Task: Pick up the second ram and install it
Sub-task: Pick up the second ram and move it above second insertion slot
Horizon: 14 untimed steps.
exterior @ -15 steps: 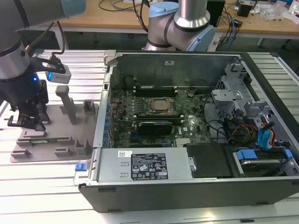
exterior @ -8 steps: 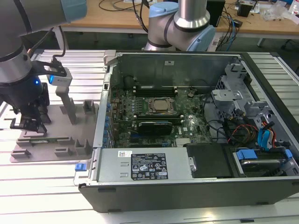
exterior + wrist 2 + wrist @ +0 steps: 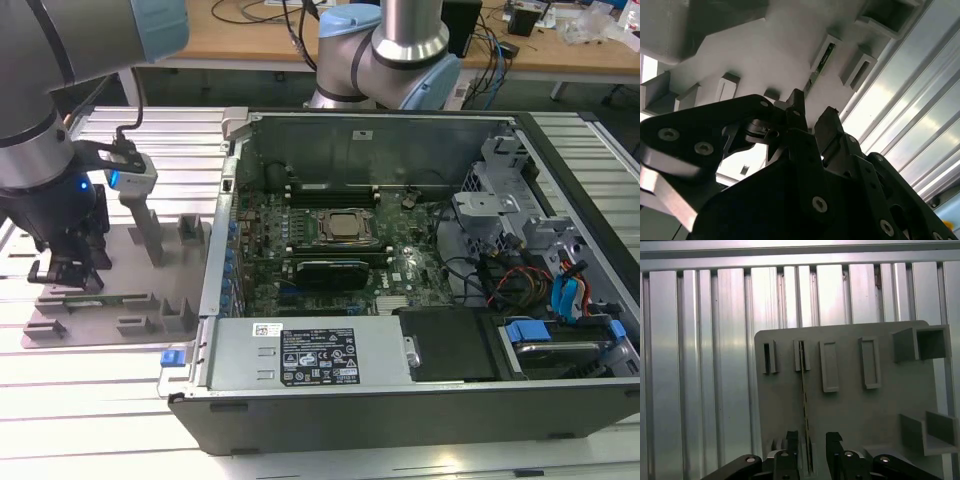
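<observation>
Black two-finger gripper point(image 3: 68, 272) sits low over the flat grey plastic tray point(image 3: 125, 270), at the exterior view's left, on the ribbed aluminium table point(image 3: 100, 400).

Tray contents: slim green ram stick point(image 3: 100, 298) standing on its long edge, ends seated in raised slotted holders. In the first wrist view the stick point(image 3: 804, 405) runs edge-on from a holder across the tray point(image 3: 850, 410) to a spot between the fingers point(image 3: 792, 455).

Gripper point(image 3: 811, 452) is parted and straddles the stick, with a clear gap on one side; contact on the other side can't be judged. It grips nothing. The second wrist view agrees: gripper point(image 3: 812, 116) is spread, with the stick point(image 3: 821, 60) lying in the tray point(image 3: 765, 55) just beyond the tips.

Open dark metal computer case point(image 3: 400, 415) lies beside the tray, at the exterior view's right. Inside:
- green motherboard point(image 3: 260, 250)
- square silver processor point(image 3: 343, 226) in its socket
- wide black rectangular card point(image 3: 325, 270) just beside the processor
- silver power supply box point(image 3: 300, 352) along the near wall
- red and blue cables point(image 3: 560, 290) at the far right
</observation>
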### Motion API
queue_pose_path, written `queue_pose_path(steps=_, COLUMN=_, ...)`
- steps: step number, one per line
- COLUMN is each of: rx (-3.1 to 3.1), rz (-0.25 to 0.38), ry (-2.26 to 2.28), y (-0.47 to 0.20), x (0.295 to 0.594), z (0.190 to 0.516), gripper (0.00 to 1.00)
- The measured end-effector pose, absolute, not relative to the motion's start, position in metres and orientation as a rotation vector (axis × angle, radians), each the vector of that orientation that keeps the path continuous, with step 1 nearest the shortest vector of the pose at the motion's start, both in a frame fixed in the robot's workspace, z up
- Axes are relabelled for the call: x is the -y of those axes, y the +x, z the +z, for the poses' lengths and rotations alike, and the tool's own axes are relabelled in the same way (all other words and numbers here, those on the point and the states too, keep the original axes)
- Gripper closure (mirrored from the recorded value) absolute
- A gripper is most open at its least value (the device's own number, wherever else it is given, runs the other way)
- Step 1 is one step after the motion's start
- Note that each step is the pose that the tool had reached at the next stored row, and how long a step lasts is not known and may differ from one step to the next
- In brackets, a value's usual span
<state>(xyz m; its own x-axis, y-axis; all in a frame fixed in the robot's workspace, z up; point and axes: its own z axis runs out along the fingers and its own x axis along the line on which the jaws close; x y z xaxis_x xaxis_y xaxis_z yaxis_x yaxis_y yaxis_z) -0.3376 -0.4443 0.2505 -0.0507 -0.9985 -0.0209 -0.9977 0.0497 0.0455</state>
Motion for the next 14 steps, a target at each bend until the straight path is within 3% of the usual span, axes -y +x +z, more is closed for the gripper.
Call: queue_pose_path(steps=14, rx=2.264, rz=-0.074, ry=2.153, y=-0.349, x=0.45, z=0.221, gripper=0.66)
